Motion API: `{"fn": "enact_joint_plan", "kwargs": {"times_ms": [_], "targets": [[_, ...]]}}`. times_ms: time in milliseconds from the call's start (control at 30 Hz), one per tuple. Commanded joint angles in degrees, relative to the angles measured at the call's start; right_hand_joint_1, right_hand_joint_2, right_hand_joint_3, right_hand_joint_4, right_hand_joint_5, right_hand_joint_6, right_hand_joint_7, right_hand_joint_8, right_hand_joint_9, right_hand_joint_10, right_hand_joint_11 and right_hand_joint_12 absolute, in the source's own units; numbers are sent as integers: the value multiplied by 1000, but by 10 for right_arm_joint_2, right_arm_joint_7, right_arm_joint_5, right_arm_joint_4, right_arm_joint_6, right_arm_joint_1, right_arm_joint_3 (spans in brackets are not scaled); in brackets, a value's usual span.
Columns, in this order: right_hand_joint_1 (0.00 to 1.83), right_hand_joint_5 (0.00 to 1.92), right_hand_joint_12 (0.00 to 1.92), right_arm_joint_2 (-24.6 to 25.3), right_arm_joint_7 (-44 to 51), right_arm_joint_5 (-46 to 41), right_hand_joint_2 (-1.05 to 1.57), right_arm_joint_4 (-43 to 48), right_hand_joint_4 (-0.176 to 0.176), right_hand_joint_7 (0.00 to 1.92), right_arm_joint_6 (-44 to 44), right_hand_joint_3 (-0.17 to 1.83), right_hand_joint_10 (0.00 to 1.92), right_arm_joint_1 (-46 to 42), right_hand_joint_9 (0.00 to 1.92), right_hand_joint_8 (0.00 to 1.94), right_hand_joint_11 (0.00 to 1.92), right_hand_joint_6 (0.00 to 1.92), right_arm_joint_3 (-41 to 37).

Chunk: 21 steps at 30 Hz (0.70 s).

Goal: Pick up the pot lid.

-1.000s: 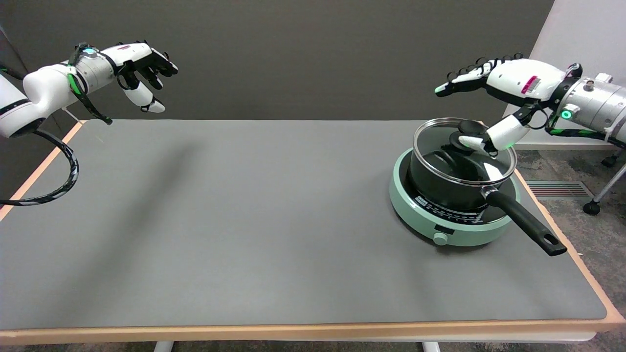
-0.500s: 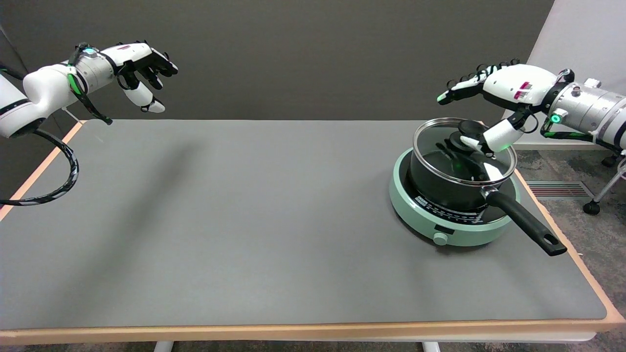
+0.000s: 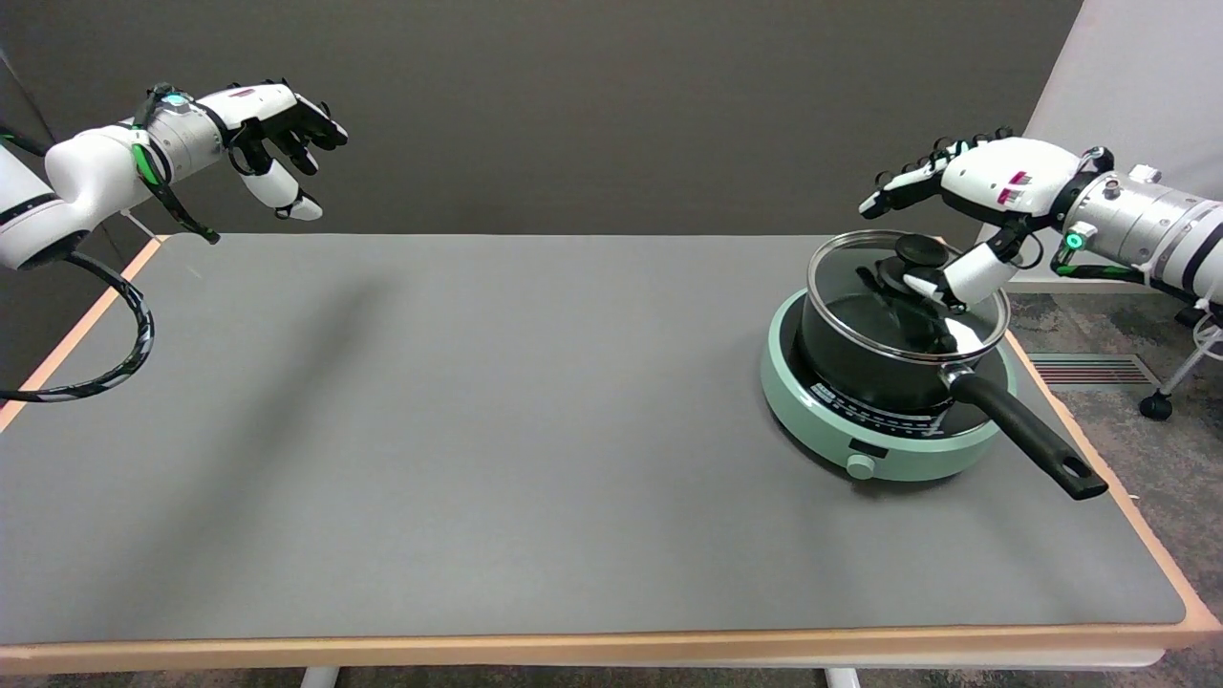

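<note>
A glass pot lid [image 3: 860, 287] with a steel rim and a black knob [image 3: 919, 251] sits on a black pot [image 3: 865, 358] with a long black handle [image 3: 1027, 435]. The pot stands on a mint-green cooktop [image 3: 884, 454] at the table's right side. My right hand [image 3: 975, 201] hovers over the lid from the right, fingers spread above and beyond the knob. Its thumb [image 3: 960, 277] reaches down beside the knob, close to it; contact is unclear. Nothing is held.
The grey table [image 3: 478, 430] has a wooden edge; its right edge runs just past the cooktop. The idle left hand [image 3: 272, 124] hangs in the air at the upper left. A wheeled stand leg [image 3: 1170, 382] is on the floor at the right.
My right hand has lowered slightly and its wrist has turned, with the fingers still spread above the knob. The lid and pot have not moved.
</note>
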State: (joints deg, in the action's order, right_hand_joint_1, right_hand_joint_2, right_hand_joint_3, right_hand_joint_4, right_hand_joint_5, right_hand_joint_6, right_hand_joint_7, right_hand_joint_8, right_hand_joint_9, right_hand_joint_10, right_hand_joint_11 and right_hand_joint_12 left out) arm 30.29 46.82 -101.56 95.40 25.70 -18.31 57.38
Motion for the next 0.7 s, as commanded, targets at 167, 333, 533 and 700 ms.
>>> {"fn": "enact_joint_plan", "kwargs": {"times_ms": [167, 333, 533, 700], "targets": [[880, 569, 622, 12, -3, 13, 550, -4, 171, 645, -3, 976, 333, -11, 558, 198, 325, 279, -11], [897, 649, 595, 13, -3, 13, 599, -1, 176, 724, -3, 936, 341, -17, 605, 262, 347, 380, -19], [874, 698, 620, 13, -3, 13, 615, 2, 176, 835, -3, 889, 410, -18, 692, 359, 370, 549, -19], [878, 725, 634, 13, -1, 13, 626, 6, 176, 851, -3, 863, 497, -18, 776, 587, 405, 676, -20]]}}
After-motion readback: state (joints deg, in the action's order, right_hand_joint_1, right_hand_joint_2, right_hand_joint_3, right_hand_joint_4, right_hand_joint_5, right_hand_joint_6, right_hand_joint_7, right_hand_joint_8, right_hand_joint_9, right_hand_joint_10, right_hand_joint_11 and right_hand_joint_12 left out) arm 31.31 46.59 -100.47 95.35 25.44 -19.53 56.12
